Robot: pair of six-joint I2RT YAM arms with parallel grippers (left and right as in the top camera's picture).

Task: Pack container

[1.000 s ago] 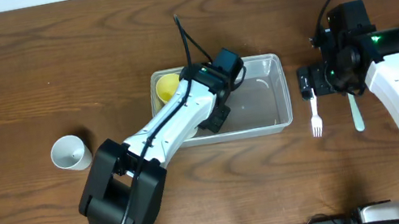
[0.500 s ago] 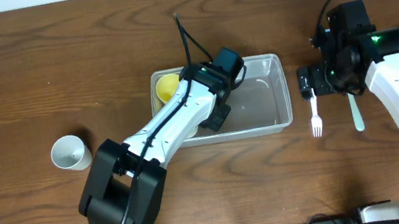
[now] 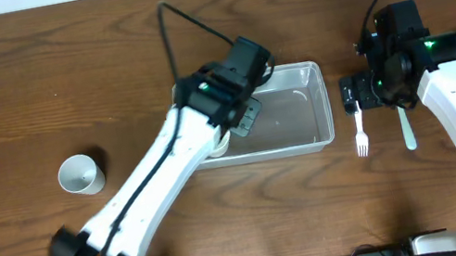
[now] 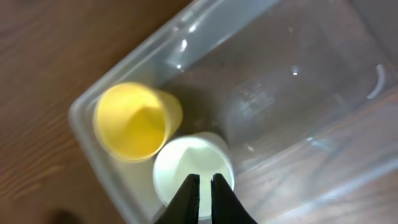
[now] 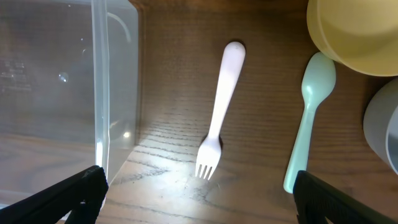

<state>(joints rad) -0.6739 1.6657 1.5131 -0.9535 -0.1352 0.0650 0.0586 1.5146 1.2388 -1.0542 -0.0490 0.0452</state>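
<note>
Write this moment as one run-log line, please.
left gripper: shut, over white cup beside yellow cup in container | right gripper: open, above fork | spoon: outside container

Dark brown surface (image 3: 58,73), strong wood grain. Clear, colourless container (image 3: 306,144); inside it one yellow cup (image 4: 134,121), one white cup (image 4: 193,165). Beside the container: white fork (image 5: 219,106), pale mint-green spoon (image 5: 308,118).

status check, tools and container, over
Left tool shut above white cup, grip unclear. Right tool open over fork. Container holds white cup, yellow cup. Spoon beside fork, outside; nothing in the way.
</note>
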